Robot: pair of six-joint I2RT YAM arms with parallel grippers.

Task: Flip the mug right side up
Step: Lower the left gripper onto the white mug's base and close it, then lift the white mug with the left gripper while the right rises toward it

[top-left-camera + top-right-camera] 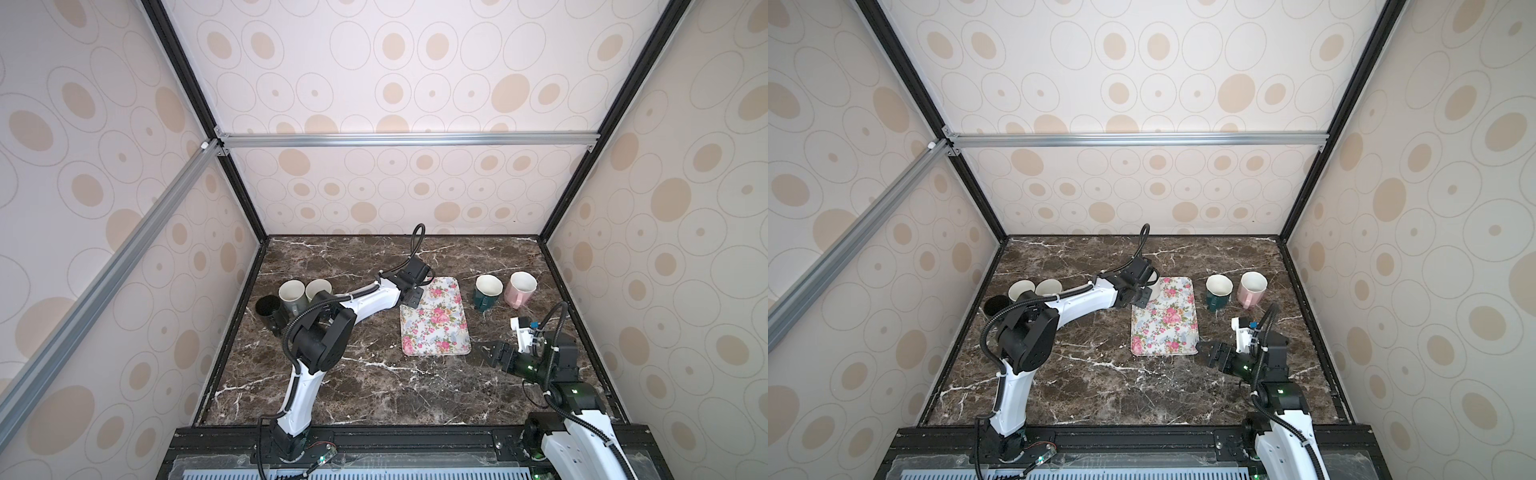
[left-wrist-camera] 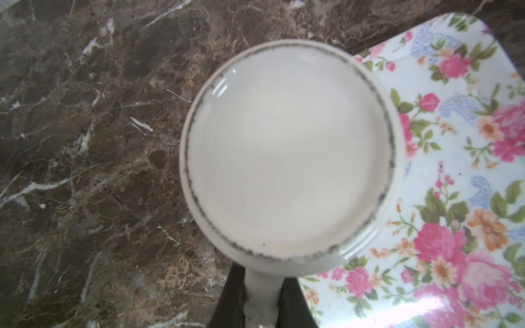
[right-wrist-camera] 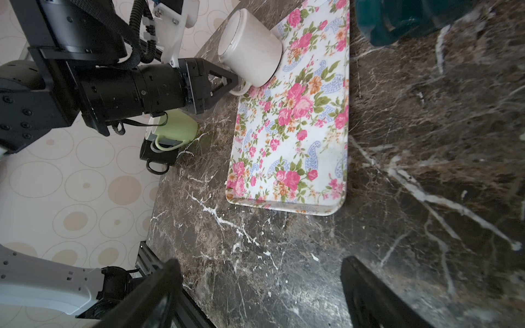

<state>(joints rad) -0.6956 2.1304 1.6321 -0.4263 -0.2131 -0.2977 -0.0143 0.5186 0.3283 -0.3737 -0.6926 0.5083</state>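
A white mug (image 2: 289, 153) stands bottom up at the far left corner of the floral tray (image 2: 460, 176), its unglazed foot ring facing the left wrist camera. My left gripper (image 2: 262, 286) is shut on the mug's handle (image 2: 262, 301), with one black finger on each side of it. The right wrist view shows the same grip from the side: mug (image 3: 250, 48), left gripper (image 3: 235, 82). In both top views the left gripper (image 1: 415, 291) (image 1: 1140, 295) hides most of the mug (image 1: 1153, 286). My right gripper (image 1: 484, 353) (image 3: 260, 284) hangs open and empty by the tray's near right corner.
A dark green mug (image 1: 487, 293) and a pink mug (image 1: 519, 289) stand upright to the right of the tray (image 1: 436, 328). A black mug (image 1: 269, 309), a grey one (image 1: 291, 293) and a pale green one (image 3: 173, 130) cluster at the left wall.
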